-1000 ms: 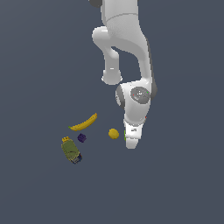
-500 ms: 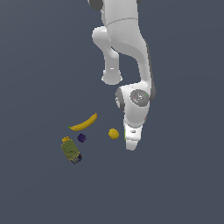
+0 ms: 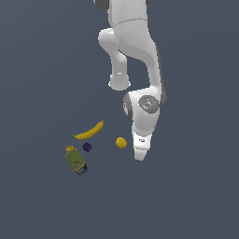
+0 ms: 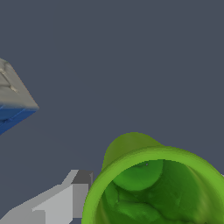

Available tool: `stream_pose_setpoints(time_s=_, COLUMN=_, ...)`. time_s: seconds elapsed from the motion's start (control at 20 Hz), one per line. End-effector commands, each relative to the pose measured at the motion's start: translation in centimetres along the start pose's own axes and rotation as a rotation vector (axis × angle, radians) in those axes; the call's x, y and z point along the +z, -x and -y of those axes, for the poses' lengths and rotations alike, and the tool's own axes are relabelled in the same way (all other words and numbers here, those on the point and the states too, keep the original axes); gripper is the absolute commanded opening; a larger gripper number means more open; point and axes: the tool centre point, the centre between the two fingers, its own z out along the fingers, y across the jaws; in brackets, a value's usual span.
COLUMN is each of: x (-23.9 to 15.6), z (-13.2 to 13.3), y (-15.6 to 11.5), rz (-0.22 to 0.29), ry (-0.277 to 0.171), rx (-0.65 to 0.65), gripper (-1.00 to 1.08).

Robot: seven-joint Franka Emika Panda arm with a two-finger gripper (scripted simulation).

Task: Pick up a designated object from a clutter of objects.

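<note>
The bright green cup (image 4: 157, 188) fills the near part of the wrist view, its hollow centre facing the camera. One grey finger (image 4: 65, 199) lies right against its outer wall; the other finger is hidden. In the exterior view my gripper (image 3: 140, 154) is down at the surface on the exterior view's right of the yellow ball (image 3: 121, 142), and the hand hides the cup apart from a green sliver (image 3: 133, 147). The frames do not show whether the jaws press on the cup.
The red-white-blue cube (image 4: 11, 103) shows only in the wrist view, a short way from the cup. A yellow banana (image 3: 89, 130), a tiny purple block (image 3: 87, 147) and an olive-green bottle (image 3: 75, 160) lie to the exterior view's left of the ball.
</note>
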Motion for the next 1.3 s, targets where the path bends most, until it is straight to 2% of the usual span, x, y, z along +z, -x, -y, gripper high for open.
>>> stream_pose_setpoints(time_s=0.0, x=-0.6, z=-0.2, y=0.2, rz=0.000, ry=0.002, rx=0.000, gripper=-1.00)
stream_pose_setpoints(time_s=0.5, x=-6.3, z=-2.2, y=2.0, rz=-0.001, ry=0.001, rx=-0.001, gripper=-1.00)
stream_pose_setpoints(time_s=1.25, x=-21.2, z=-7.3, y=6.7, rz=-0.003, ry=0.000, rx=-0.002, gripper=-1.00)
